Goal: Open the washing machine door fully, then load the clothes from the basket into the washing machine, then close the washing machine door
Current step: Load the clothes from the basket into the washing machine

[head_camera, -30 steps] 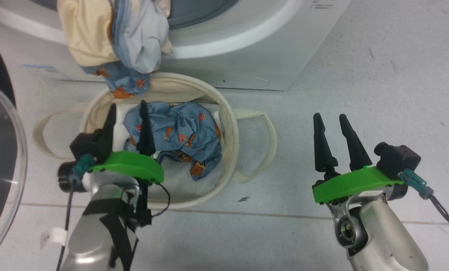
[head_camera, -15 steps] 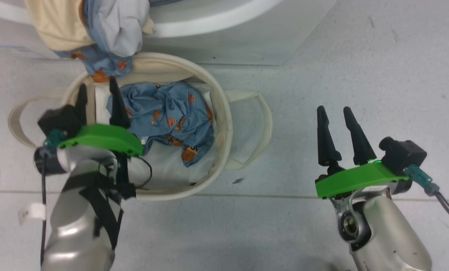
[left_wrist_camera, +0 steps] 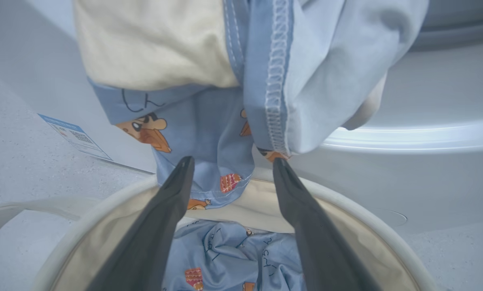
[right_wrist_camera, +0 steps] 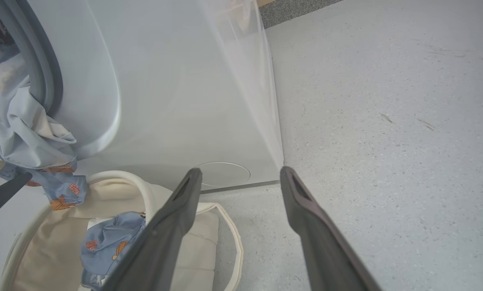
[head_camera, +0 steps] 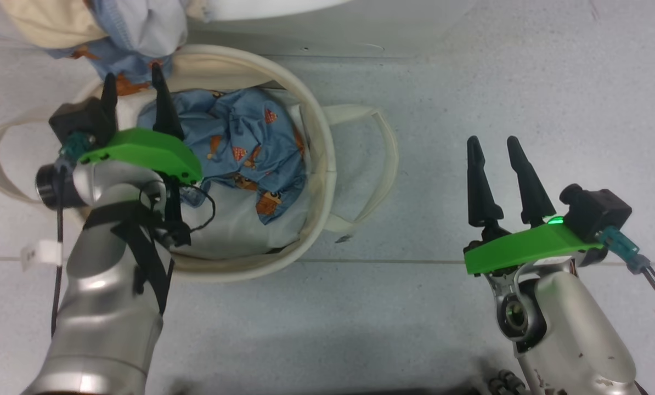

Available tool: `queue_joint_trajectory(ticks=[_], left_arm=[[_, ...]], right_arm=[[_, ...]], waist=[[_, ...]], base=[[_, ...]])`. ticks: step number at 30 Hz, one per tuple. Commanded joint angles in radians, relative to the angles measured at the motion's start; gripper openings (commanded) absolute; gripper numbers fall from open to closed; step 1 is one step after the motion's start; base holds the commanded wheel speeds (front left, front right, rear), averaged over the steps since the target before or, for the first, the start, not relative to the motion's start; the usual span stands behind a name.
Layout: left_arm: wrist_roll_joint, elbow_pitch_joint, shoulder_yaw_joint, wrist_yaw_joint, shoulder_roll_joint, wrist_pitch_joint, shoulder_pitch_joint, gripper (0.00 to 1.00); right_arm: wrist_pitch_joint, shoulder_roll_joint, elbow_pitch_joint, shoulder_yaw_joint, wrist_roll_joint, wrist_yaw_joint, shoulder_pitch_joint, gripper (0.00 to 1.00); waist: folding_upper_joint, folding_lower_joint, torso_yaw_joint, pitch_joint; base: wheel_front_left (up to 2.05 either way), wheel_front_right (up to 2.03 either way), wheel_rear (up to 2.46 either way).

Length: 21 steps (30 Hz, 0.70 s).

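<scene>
The washing machine (head_camera: pixel 333 22) stands just behind the basket (head_camera: pixel 327 159), and a bundle of clothes (head_camera: pixel 130 27) in cream, pale blue-white and spotted blue hangs out of its mouth, drooping down to the basket's back rim. Since garments reach out of the drum opening, the door is judged to be swung open already, so the first step looks done. Loading is under way but far from finished. The hanging bundle sits at the lip, not pushed inside, and it would foul the door if that were shut now. A crumpled blue spotted garment (head_camera: pixel 245 142) lies inside the basket on a white liner sheet (head_camera: pixel 234 230). The left fingers (head_camera: pixel 164 107) are spread wide with nothing between them, held over the back left part of the basket. In the left wrist view their tips sit just under the hem of the hanging bundle (left_wrist_camera: pixel 209 121), with the basket's garment (left_wrist_camera: pixel 233 258) below. The right fingers (head_camera: pixel 478 192) are also spread and empty, over the bare floor (head_camera: pixel 525 82) well to the right of the basket, pointing toward the machine's lower corner (right_wrist_camera: pixel 241 173). What remains, as it appears: push the dangling bundle fully into the drum, lift the last garment out of the basket and load it, then close the door.
</scene>
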Motion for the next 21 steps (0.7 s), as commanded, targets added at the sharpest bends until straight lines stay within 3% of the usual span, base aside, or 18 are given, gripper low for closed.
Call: queue_joint_trajectory(ticks=[1,8,13,18,19,21], left_arm=[[0.029,0.015,0.033,0.011,0.024,-0.005,-0.028,1.0],[0.091,0.082,0.079,0.029,0.042,-0.005,-0.122,1.0],[0.111,0.127,0.129,0.066,0.067,-0.005,-0.188,1.0],[0.123,0.151,0.158,0.058,0.087,-0.005,-0.242,1.0],[0.125,0.144,0.162,0.051,0.088,-0.005,-0.249,0.0],[0.126,0.128,0.175,0.034,0.089,-0.005,-0.253,0.0]], right_arm=[[-0.012,0.003,-0.032,0.023,-0.006,0.008,0.013,1.0],[-0.012,0.01,-0.037,0.032,-0.003,0.008,0.001,1.0],[-0.012,0.015,-0.046,0.037,-0.003,0.008,-0.013,1.0],[-0.012,0.019,-0.052,0.034,-0.004,0.008,-0.026,1.0],[-0.012,0.019,-0.053,0.033,-0.004,0.008,-0.027,1.0],[-0.012,0.021,-0.054,0.031,-0.004,0.008,-0.028,1.0]], waist=[[0.0,0.0,-0.015,0.017],[0.0,0.0,-0.042,0.056],[0.0,0.0,-0.065,0.094],[0.0,0.0,-0.079,0.126],[0.0,0.0,-0.08,0.128],[0.0,0.0,-0.08,0.132]], base=[[0.0,0.0,0.0],[0.0,0.0,0.0],[0.0,0.0,0.0],[0.0,0.0,0.0],[0.0,0.0,0.0],[0.0,0.0,0.0]])
